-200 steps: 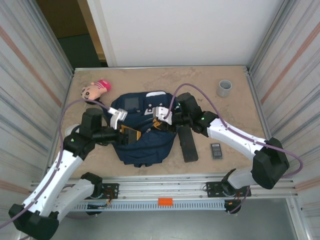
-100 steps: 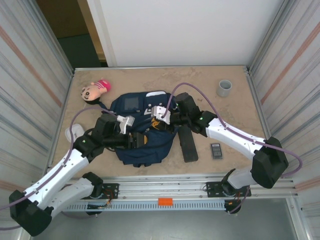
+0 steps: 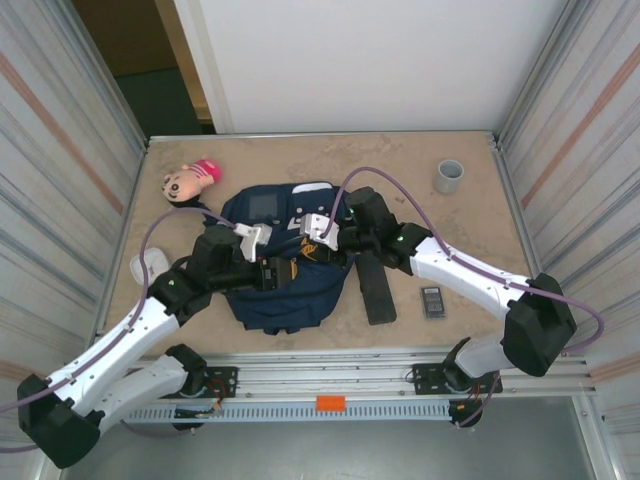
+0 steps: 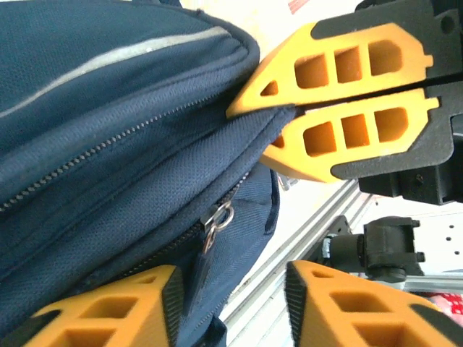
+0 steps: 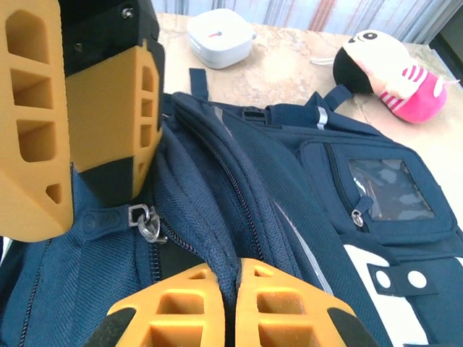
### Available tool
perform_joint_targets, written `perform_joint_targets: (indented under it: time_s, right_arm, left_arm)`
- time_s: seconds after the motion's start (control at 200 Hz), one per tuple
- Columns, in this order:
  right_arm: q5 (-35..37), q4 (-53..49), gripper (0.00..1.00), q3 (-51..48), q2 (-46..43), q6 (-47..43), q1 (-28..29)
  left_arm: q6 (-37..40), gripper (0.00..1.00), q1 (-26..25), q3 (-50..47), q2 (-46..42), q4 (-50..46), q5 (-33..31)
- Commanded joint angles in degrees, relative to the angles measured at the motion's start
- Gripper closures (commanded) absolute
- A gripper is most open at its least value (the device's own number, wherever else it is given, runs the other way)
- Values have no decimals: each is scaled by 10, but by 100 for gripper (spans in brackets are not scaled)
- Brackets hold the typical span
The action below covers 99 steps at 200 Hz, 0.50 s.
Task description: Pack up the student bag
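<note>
right end effector (image 5: 233,276) grips the student bag (image 5: 289,188).

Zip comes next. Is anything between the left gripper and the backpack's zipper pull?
Nothing visible. The zipper pull lies bare just ahead of the open left gripper; the right gripper pinches the backpack edge beyond it.

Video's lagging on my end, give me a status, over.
Right gripper shut on student bag flap. Left gripper open, zipper pull just ahead. Nothing blocking the zip.
</note>
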Motion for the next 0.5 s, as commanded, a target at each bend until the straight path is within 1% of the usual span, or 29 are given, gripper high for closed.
perform_joint_targets:
  time_s: [0.0,0.08,0.145,0.236,0.276,0.356,0.396,0.456,0.491]
  right_arm:
    - [-26,40,100,34,-6,27,8]
    - [-25,39,100,34,-9,27,8]
    - [-23,39,100,34,-11,27,10]
    - [-21,38,100,36,-14,28,10]
    - [-23,39,100,36,-17,28,11]
    - [-25,36,100,37,-20,26,10]
    - [-27,30,100,38,-22,20,8]
    - [-28,20,100,36,-27,14,0]
    - [-34,16,100,34,-30,13,-9]
  left_arm:
    - [15,51,-2,10,13,-1,-55]
    - [19,53,-2,10,22,-10,-59]
    - [24,57,-5,13,30,-16,-63]
    - [33,64,-24,23,44,-41,-101]
    - [37,69,-31,26,50,-49,-115]
    - [35,86,-34,35,58,-63,-132]
    - [36,92,-34,39,59,-77,-144]
    - [37,100,-34,51,59,-111,-176]
    - [42,100,-32,57,56,-131,-189]
